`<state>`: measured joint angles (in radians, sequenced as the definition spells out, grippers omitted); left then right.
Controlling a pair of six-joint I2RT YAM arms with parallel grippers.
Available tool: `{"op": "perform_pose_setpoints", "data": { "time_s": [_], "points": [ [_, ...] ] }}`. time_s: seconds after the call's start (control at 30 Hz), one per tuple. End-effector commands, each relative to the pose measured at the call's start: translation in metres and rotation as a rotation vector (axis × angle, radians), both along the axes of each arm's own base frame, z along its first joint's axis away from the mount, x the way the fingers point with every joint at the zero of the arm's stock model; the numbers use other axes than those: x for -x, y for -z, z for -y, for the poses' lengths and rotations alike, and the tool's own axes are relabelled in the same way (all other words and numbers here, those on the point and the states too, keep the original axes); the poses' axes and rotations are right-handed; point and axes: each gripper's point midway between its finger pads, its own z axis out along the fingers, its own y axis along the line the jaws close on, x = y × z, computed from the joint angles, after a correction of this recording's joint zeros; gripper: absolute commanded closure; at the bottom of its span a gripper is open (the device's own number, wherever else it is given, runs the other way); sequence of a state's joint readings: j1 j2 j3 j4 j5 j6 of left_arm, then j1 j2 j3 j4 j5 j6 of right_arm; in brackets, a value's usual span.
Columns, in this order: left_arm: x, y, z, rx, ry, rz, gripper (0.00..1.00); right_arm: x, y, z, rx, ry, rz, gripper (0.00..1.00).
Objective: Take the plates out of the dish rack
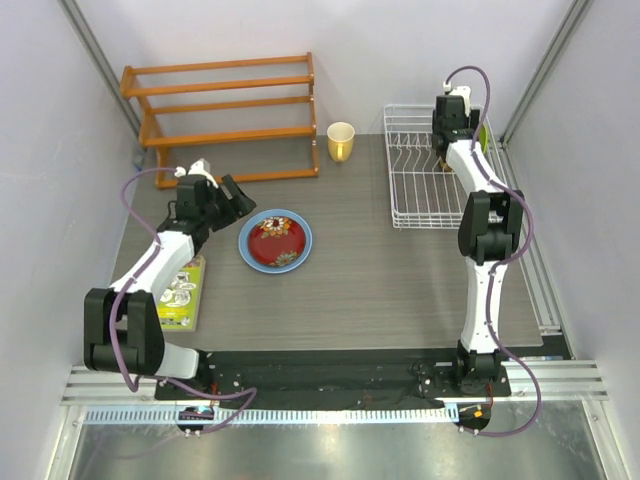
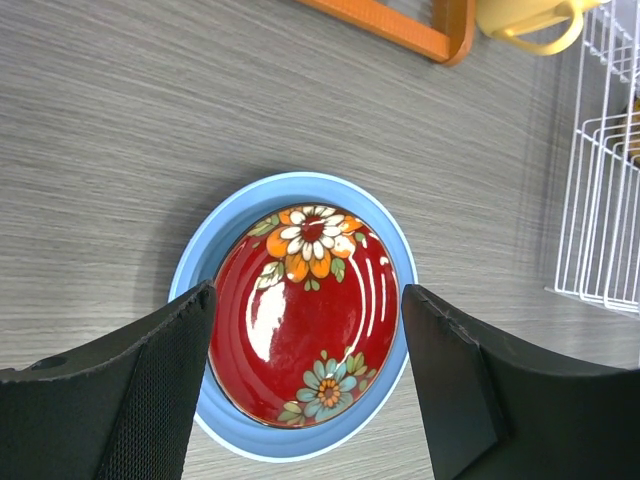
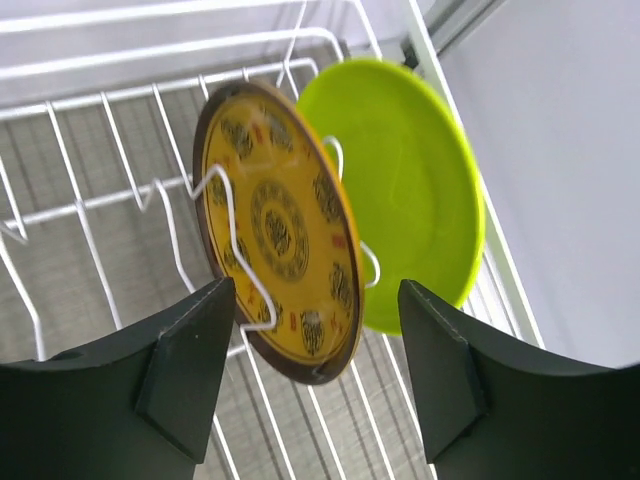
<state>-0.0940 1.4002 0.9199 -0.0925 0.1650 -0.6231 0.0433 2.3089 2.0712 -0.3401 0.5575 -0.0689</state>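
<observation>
**A:** Where were the plates?

**B:** Two lay on the worktop (image 1: 380, 280), at 9 o'clock from its middle. The red plate (image 2: 300, 320) sat on the light blue plate (image 2: 200, 262). The yellow-brown plate (image 3: 280, 230) and the lime green plate (image 3: 410, 190) stood tilted in the dish rack (image 1: 415, 180) at 2 o'clock, with the green one at 3 o'clock of the other.

**A:** And the pincers?

**B:** The left pincer (image 2: 307, 300) was released and spread wide over the red plate, holding nothing. The right pincer (image 3: 315, 295) was released too, in front of the yellow-brown plate and not gripping it.
</observation>
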Motion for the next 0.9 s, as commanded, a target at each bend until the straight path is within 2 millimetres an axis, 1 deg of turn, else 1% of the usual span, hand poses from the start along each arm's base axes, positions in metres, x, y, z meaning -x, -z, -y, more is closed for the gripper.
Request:
{"op": "perform_pose_setpoints", "data": {
  "time_s": [0.0, 0.07, 0.17, 0.2, 0.23, 0.27, 0.3, 0.33, 0.37, 0.43, 0.47, 0.53, 0.57, 0.63, 0.67, 0.73, 0.8, 0.87],
  "points": [
    [-0.013, -0.009, 0.001, -0.005, 0.007, 0.038, 0.25, -0.020, -0.031, 0.012, 0.002, 0.005, 0.106, 0.30],
    [-0.014, -0.007, 0.001, -0.006, 0.006, 0.035, 0.25, -0.024, -0.026, 0.015, -0.014, 0.008, 0.109, 0.30],
    [-0.015, -0.007, 0.001, -0.006, 0.008, 0.034, 0.25, -0.030, -0.015, 0.010, -0.036, -0.007, 0.104, 0.35],
    [-0.015, -0.007, 0.001, -0.007, 0.007, 0.036, 0.25, -0.032, -0.009, 0.010, -0.042, -0.009, 0.100, 0.39],
    [-0.016, -0.007, 0.001, -0.008, 0.005, 0.036, 0.25, -0.031, -0.008, 0.028, -0.045, 0.017, 0.103, 0.42],
    [-0.016, -0.008, 0.001, -0.009, 0.006, 0.038, 0.25, -0.033, -0.006, 0.028, -0.056, 0.011, 0.106, 0.45],
    [-0.015, -0.007, 0.001, -0.009, 0.006, 0.036, 0.25, -0.035, -0.003, 0.027, -0.067, 0.003, 0.105, 0.50],
    [-0.015, -0.006, 0.000, -0.012, 0.004, 0.035, 0.25, -0.036, -0.001, 0.029, -0.082, -0.007, 0.108, 0.52],
    [-0.015, -0.006, 0.000, -0.013, 0.003, 0.035, 0.25, -0.037, 0.002, 0.028, -0.099, -0.017, 0.107, 0.57],
    [-0.016, -0.005, -0.001, -0.015, -0.001, 0.035, 0.25, -0.039, 0.002, 0.027, -0.107, -0.029, 0.113, 0.61],
    [-0.015, -0.005, -0.002, -0.017, -0.003, 0.035, 0.25, -0.040, 0.002, 0.026, -0.112, -0.039, 0.114, 0.70],
    [-0.015, -0.002, -0.001, -0.016, -0.003, 0.027, 0.25, -0.040, -0.002, 0.024, -0.114, -0.052, 0.122, 0.73],
    [-0.015, -0.001, -0.001, -0.013, -0.004, 0.025, 0.25, -0.040, -0.002, 0.023, -0.114, -0.058, 0.121, 0.79],
    [-0.015, -0.001, -0.001, -0.012, -0.005, 0.026, 0.25, -0.040, -0.011, 0.021, -0.106, -0.066, 0.133, 0.80],
    [-0.015, -0.001, -0.001, -0.010, -0.005, 0.026, 0.25, -0.040, -0.013, 0.019, -0.100, -0.070, 0.133, 0.88],
    [-0.014, 0.000, -0.001, -0.008, -0.006, 0.026, 0.25, -0.038, -0.021, 0.018, -0.072, -0.069, 0.137, 0.97],
    [-0.014, -0.001, -0.001, -0.007, -0.004, 0.030, 0.25, -0.036, -0.028, 0.014, -0.047, -0.075, 0.139, 0.99],
    [-0.012, -0.001, -0.001, -0.007, -0.006, 0.031, 0.25, -0.029, -0.038, 0.018, -0.005, -0.041, 0.146, 0.99]
  ]
}}
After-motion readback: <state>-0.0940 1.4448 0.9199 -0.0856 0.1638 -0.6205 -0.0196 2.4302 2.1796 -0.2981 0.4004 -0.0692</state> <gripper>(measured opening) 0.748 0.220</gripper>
